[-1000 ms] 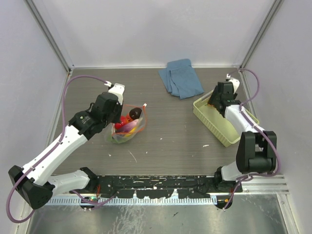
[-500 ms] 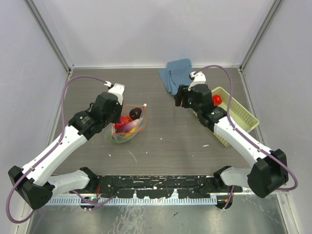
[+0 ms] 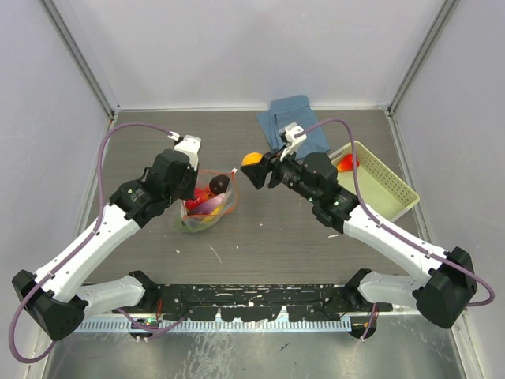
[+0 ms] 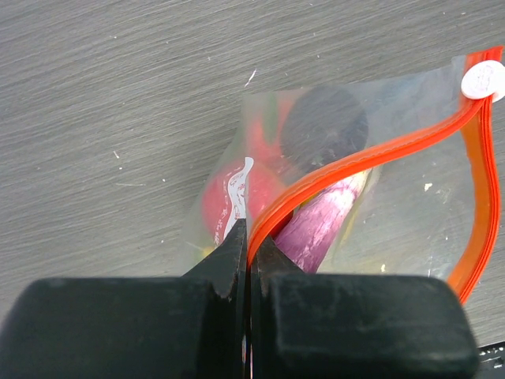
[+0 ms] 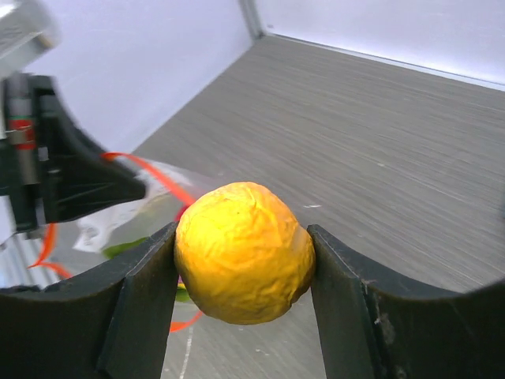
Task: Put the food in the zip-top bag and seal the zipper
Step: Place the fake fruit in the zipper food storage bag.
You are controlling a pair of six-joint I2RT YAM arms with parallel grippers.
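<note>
The clear zip-top bag (image 3: 207,208) lies left of centre on the table with its mouth held up. Inside it I see a red fruit (image 4: 225,197), a dark round fruit (image 4: 323,126) and a purple eggplant (image 4: 319,225). My left gripper (image 4: 251,246) is shut on the orange-red zipper (image 4: 379,150) at the near lip; the white slider tab (image 4: 483,79) sits at the far end. My right gripper (image 5: 245,257) is shut on an orange round fruit (image 5: 243,251) and holds it in the air just right of the bag's mouth (image 3: 252,160).
A pale yellow-green basket (image 3: 382,186) stands at the right with a red fruit (image 3: 347,163) in its far corner. A folded blue cloth (image 3: 293,126) lies at the back centre. Walls close in the table's back and sides.
The right arm has swung left from the basket to beside the bag, carrying the orange fruit. The basket has stayed in place. The left gripper has stayed on the bag.
</note>
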